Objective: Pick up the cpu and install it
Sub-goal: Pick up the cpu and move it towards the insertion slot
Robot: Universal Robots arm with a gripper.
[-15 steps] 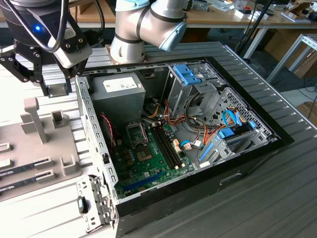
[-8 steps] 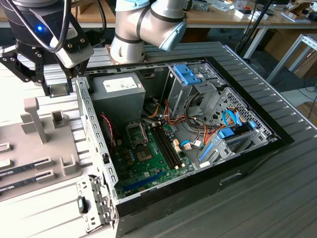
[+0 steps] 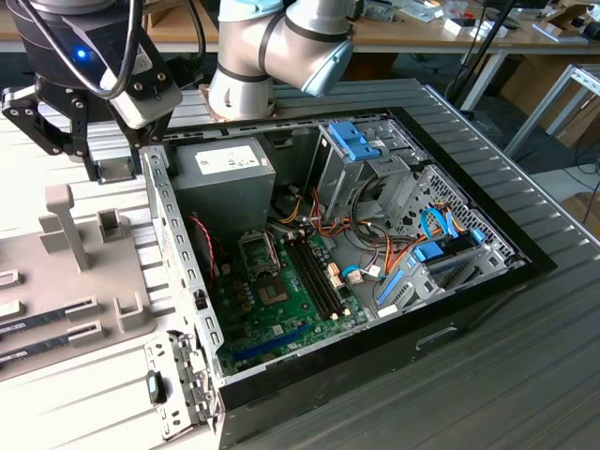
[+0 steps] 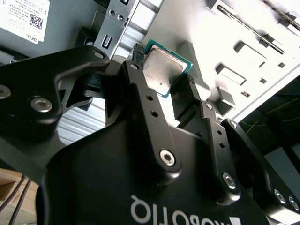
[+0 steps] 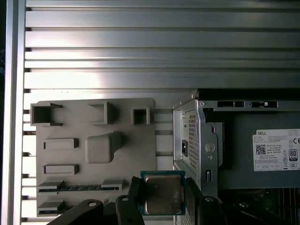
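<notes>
half done at most, judging from the task: carrying the cpu [image 4: 161,65] [image 5: 162,194], not yet seating it. pinching it by two opposite edges between jaws closed down to just the chip's width, with the metal top facing the cameras in both wrist views. hovering over one edge of the grey parts tray [image 5: 93,122] on the slatted desk [image 5: 140,47], just beside the wall of the computer case [image 3: 159,216], at the exterior view's left. lying well apart from the socket [image 3: 258,251] on the motherboard [image 3: 291,300], past the power-supply box [image 3: 230,173]. judging the carry: probably best holding the chip level, gripping edges only, clearing the case wall, and matching its orientation to the socket, pressing nothing.
</notes>
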